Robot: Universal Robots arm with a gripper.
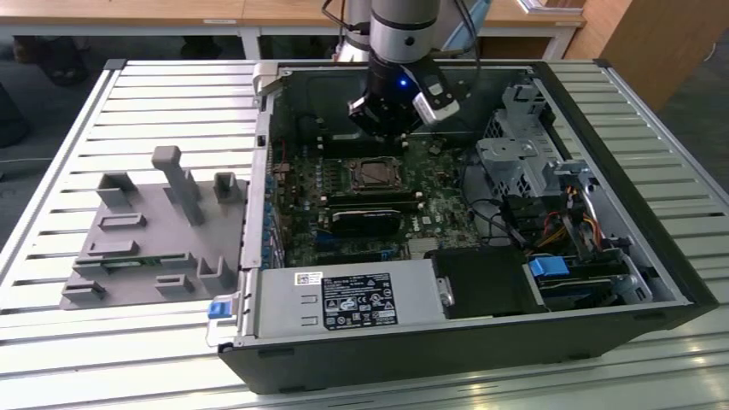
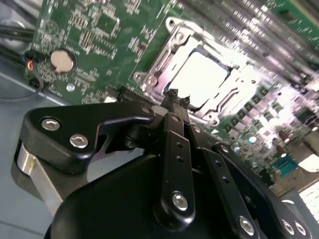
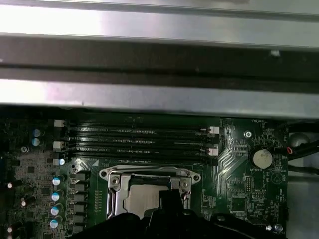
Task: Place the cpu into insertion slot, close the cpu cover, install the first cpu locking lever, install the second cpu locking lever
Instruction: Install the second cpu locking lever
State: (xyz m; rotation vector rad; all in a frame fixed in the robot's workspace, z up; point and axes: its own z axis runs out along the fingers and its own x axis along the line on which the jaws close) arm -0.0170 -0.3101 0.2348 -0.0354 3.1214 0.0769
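Overhead, end effector (image 2: 173, 99) with fingers together just above the insertion slot (image 2: 199, 79), cpu (image 3: 142, 201) seated, case wall (image 3: 159, 94) near.

one cpu (image 3: 141, 200), one insertion slot (image 3: 115, 190), one coin cell (image 3: 262, 159), four memory strips (image 3: 139, 139).

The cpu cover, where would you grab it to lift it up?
Probably by one thin outer edge of the cpu cover, coming down from above. It lies flat, and its square window is filled by the cpu, so there is nothing to pinch in the middle. I cannot tell which edge is hinged.
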